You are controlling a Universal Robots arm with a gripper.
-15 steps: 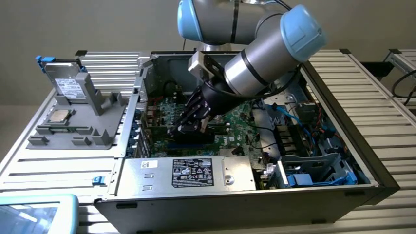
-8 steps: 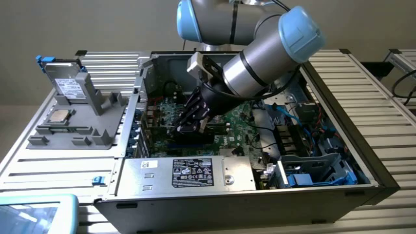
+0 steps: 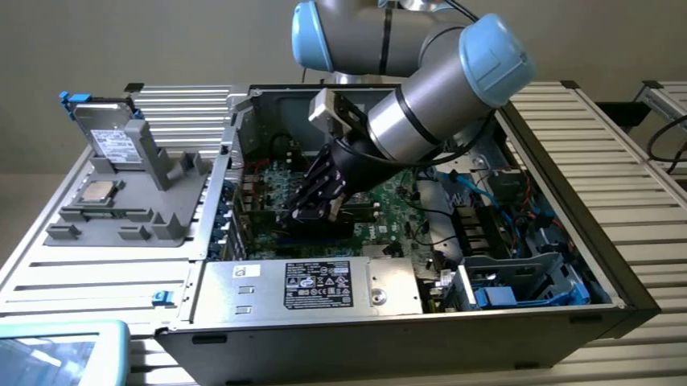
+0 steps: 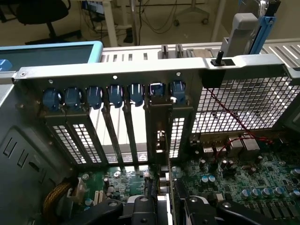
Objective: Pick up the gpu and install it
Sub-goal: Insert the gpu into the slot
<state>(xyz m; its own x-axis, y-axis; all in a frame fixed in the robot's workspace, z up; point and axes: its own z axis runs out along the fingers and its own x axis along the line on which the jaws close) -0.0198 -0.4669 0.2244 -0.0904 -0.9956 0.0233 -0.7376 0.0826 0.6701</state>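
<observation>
A big open computer case (image 3: 376, 346) lies on its side on a table (image 3: 601, 161) made of silver slats. All the places here are told from this case.

The robot arm (image 3: 429, 104), silver with light blue caps, comes from above the case's far wall and reaches down into the middle of the case.

Outside the case, on the exterior view's left, stands a grey rack (image 3: 140, 193). A silver drive (image 3: 113, 141) with blue tabs stands up in it.

Inside the case, along the near wall, sits a silver power box (image 3: 311, 281) with a black and white label. A green board (image 3: 403, 189) covers the floor of the case.

The black gripper (image 3: 311, 205) is low inside the case, just above the green board. Its fingers (image 4: 108, 208) are closed on the gpu (image 3: 322, 221), one on each side of the card. The gpu stands on its edge on the green board, in the middle of the case.

In the wrist view, the card's silver end bracket (image 4: 159, 126) stands upright against the case's slotted back wall, in line with the other slot covers. A row of blue clips (image 4: 93, 96) runs along the top of that wall. A thin red wire (image 4: 229, 112) hangs in front of the mesh part of the same wall.
</observation>
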